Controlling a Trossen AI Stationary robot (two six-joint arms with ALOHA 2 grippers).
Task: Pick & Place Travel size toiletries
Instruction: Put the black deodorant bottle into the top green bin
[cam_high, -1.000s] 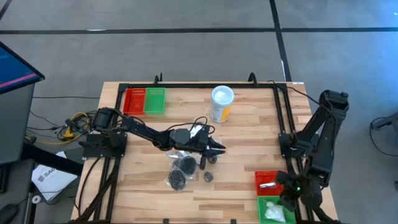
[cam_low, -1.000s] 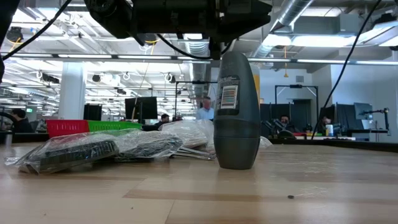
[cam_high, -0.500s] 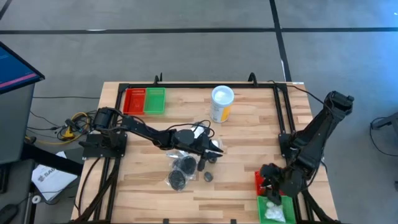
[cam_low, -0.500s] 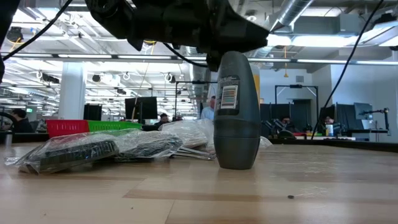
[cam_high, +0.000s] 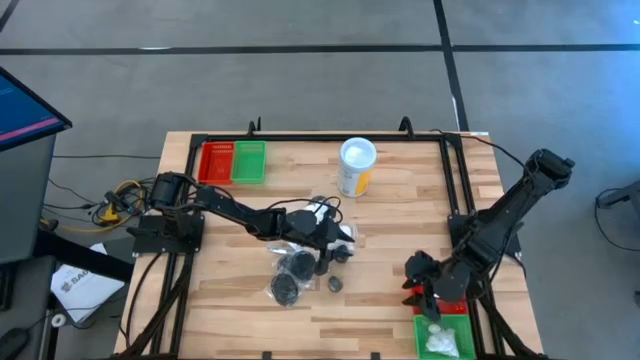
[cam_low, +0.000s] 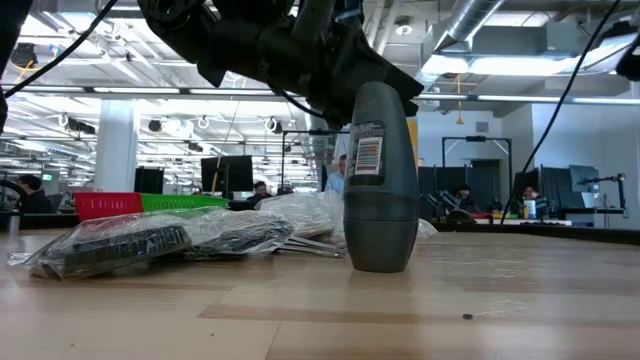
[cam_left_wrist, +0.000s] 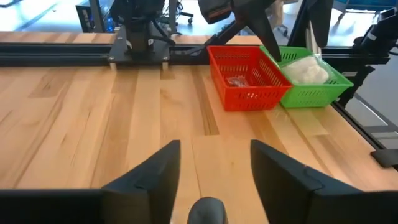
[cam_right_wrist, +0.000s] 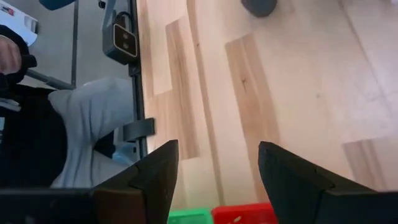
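Observation:
Two dark pucks in clear wrap (cam_high: 290, 275) lie near the table's middle and show at the left of the low view (cam_low: 150, 240). A small dark bottle (cam_high: 335, 284) stands upright on its base (cam_low: 380, 180). My left gripper (cam_high: 340, 245) is open just beyond the bottle, over loose dark bits and clear wrap. A dark rounded top (cam_left_wrist: 208, 210) shows low between its fingers (cam_left_wrist: 214, 146); I cannot tell whether they touch it. My right gripper (cam_high: 415, 272) is open and empty (cam_right_wrist: 217, 149) beside the near-right baskets.
A yellow canister with a white lid (cam_high: 357, 165) stands at the far middle. Red and green baskets (cam_high: 232, 162) sit at the far left. A red basket (cam_left_wrist: 249, 78) with a silvery thing and a green one (cam_high: 440, 340) with white packets sit at the near right. A person's grey leg (cam_right_wrist: 93, 124) shows beyond the table.
My right gripper has swung from over the near-right baskets toward the table's left and a little toward the far edge, and now stands beside the red basket. My left gripper has drawn back a little toward the table's left and tipped down behind the bottle.

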